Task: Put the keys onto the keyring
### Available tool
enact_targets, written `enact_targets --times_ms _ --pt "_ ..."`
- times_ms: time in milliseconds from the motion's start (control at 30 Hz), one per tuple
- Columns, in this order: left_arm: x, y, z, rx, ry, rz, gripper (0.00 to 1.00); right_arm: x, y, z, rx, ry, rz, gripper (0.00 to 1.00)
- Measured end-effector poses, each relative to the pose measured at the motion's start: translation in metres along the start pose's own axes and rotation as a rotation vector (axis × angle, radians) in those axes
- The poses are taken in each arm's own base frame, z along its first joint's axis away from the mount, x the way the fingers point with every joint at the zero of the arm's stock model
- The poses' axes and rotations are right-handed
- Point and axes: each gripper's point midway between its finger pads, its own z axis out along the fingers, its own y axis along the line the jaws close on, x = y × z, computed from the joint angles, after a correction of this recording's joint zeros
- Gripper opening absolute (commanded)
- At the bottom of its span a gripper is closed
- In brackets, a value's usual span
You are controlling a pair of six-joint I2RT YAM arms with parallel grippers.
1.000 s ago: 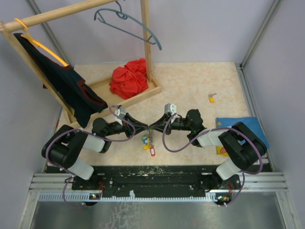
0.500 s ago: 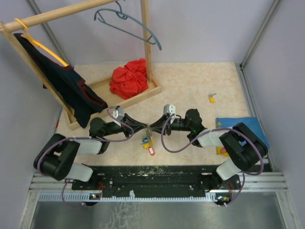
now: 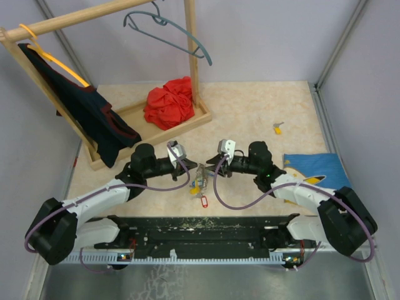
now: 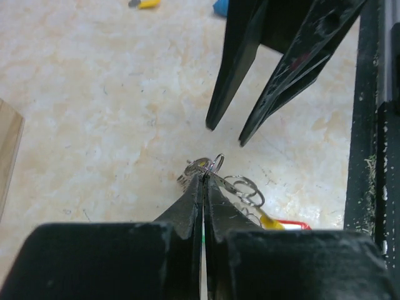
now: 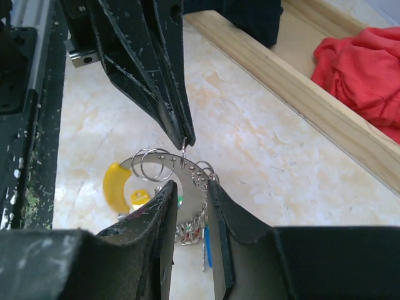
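Keyring of thin grey metal with a yellow section (image 5: 116, 182) hangs over the low centre of the table between the two arms, with the small metal keys with coloured plastic tags (image 3: 197, 185) bunched at and under it, red tag nearest the bases. Left gripper (image 5: 186, 140) has its fingers pressed together, tips pinching a thin wire loop (image 4: 215, 164) at the top of the bunch. Right gripper (image 4: 226, 134) has its fingers slightly apart and holds nothing; the tips stand just short of the bunch, pointing at it. The bunch hangs from the pinch. One loose yellow-tagged key (image 3: 277, 129) lies well apart, far right, so the task looks unfinished. Risks, as a judgement: the pinch is only at the very fingertips on thin wire, so any tug or twist could let the loop slip and drop the bunch; the right fingers closing in could catch a neighbouring loop or a tag instead of the keyring and tangle things; two sets of tips this close could bump. The right wrist view shows the keyring's flat band and yellow section plus the blue and green tags below, which the left wrist view mostly hides behind its own fingers. The left wrist view shows the clear gap between the right fingertips and the bunch. The left wrist view also shows the loose key, as does the top view; the grip itself is too small to read there.
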Motion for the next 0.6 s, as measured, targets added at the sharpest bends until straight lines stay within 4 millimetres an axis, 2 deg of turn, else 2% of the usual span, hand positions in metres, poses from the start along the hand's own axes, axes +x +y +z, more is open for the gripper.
enact_targets --times_ms 133,367,600 --pt "0.019 0.003 0.000 -0.014 0.095 -0.001 0.01 0.002 0.000 -0.009 0.023 0.043 -0.036 0.27" --pt "0.023 0.000 0.000 -0.007 0.114 0.011 0.01 -0.001 0.004 -0.011 -0.003 0.054 -0.049 0.28" --pt "0.023 -0.001 0.000 -0.004 0.114 0.011 0.01 0.004 0.004 0.002 -0.037 0.059 -0.012 0.28"
